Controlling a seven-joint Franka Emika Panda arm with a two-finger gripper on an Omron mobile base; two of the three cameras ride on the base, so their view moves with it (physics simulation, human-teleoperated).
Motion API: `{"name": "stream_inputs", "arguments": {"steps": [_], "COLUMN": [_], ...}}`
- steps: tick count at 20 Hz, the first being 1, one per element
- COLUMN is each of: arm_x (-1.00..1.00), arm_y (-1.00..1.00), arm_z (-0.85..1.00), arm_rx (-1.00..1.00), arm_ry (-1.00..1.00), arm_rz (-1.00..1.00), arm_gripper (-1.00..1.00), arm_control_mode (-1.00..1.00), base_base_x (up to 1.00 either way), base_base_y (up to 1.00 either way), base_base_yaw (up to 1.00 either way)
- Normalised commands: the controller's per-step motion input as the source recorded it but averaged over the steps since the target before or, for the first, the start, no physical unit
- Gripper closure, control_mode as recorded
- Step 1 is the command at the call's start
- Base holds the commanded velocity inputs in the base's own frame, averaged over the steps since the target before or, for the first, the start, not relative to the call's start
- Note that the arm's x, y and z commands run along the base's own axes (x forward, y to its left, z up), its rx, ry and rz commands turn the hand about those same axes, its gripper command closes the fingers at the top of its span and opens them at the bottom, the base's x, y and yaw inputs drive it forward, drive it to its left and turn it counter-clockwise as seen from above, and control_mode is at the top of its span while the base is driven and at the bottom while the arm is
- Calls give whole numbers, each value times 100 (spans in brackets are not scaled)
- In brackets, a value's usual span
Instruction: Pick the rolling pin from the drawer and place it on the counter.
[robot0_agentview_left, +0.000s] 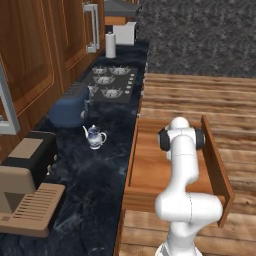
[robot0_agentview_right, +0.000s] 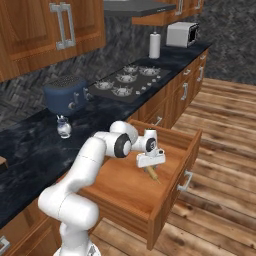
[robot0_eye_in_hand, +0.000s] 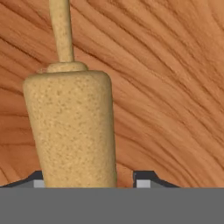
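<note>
Speckled matt pale wood rolling pin (robot0_eye_in_hand: 70, 131), smooth reddish grained wood drawer (robot0_agentview_right: 125, 192), glossy dark marbled stone bench (robot0_agentview_left: 95, 175), glazed white-and-blue china teapot (robot0_agentview_left: 94, 136), brushed silver metal cabinet handles (robot0_agentview_right: 63, 25).

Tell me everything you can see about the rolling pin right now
The rolling pin is a light-tan, speckled wooden cylinder with a slim handle running out from its rounded end. It lies low in the open reddish-brown drawer, over its smooth bottom. In the hand view its barrel sits between the tool's two dark tips; whether they press on it cannot be told. In the right base view a short tan piece pokes out beneath the tool. Its other handle is hidden.
</note>
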Motion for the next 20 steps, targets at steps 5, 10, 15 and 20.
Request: {"name": "stream_inputs", "arguments": {"steps": [5, 10, 15, 20], "arm_x": [-88, -100, -100, -95], "arm_y": [-21, -33, 7, 46], "arm_z": [-98, -69, 22, 95], "arm_rx": [-3, -1, 2, 14], "arm_ry": [-6, -12, -27, -35], "arm_rz": [-10, -4, 1, 9], "arm_gripper": [100, 100, 100, 100], "arm_control_mode": [-100, -100, -100, -100], "base_base_x": [0, 0, 0, 0], "base_base_y": [0, 0, 0, 0], "base_base_yaw": [0, 0, 0, 0]}}
